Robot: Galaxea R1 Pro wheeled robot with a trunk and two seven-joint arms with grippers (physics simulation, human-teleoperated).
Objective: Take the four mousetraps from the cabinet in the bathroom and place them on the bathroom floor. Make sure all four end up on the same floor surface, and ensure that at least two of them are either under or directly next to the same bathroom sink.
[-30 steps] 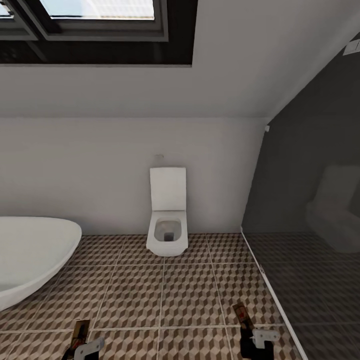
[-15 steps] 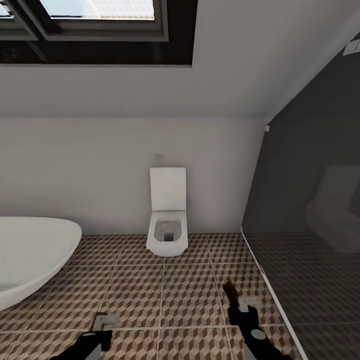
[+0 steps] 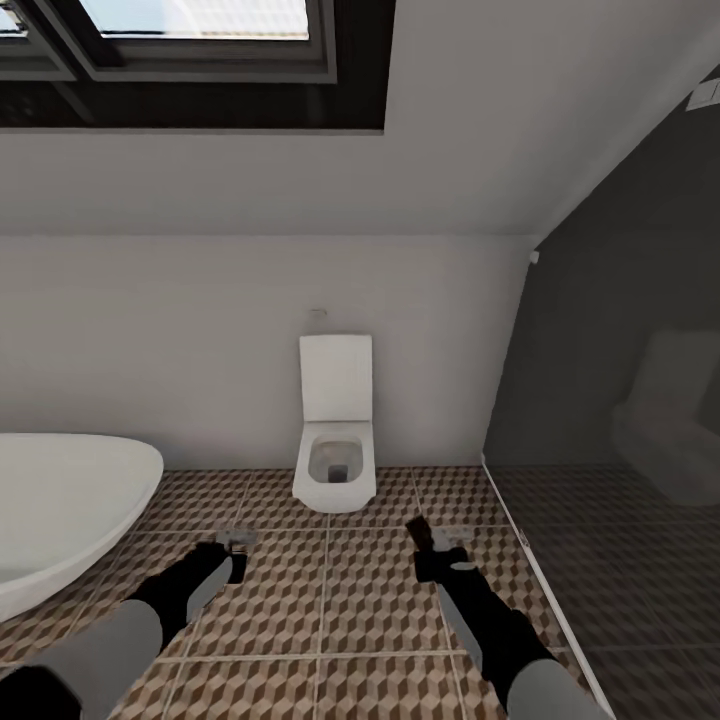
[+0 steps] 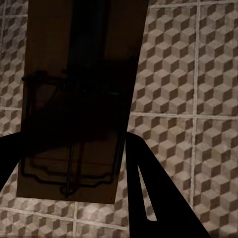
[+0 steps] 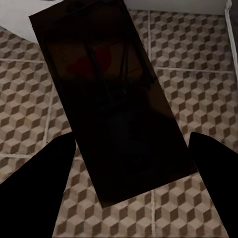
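My left gripper [image 3: 233, 552] hangs over the bathroom floor [image 3: 350, 600], left of centre in the head view. The left wrist view has it [image 4: 74, 171] shut on a brown wooden mousetrap [image 4: 74, 99] with dark wire parts, held flat above the tiles. My right gripper [image 3: 432, 548] is out in front on the right, shut on a second mousetrap [image 3: 416, 532]. That trap [image 5: 114, 99] looks dark in the right wrist view, sticking out between the fingers [image 5: 34, 193]. The cabinet is out of view.
A white toilet [image 3: 335, 440] stands against the back wall, straight ahead. The curved rim of a white tub or basin [image 3: 70, 500] juts in at the left. A dark glass partition [image 3: 620, 450] with a floor rail closes off the right side.
Both arms have reached forward from the view's bottom edge to mid-floor, each carrying its mousetrap. The camera has not moved.
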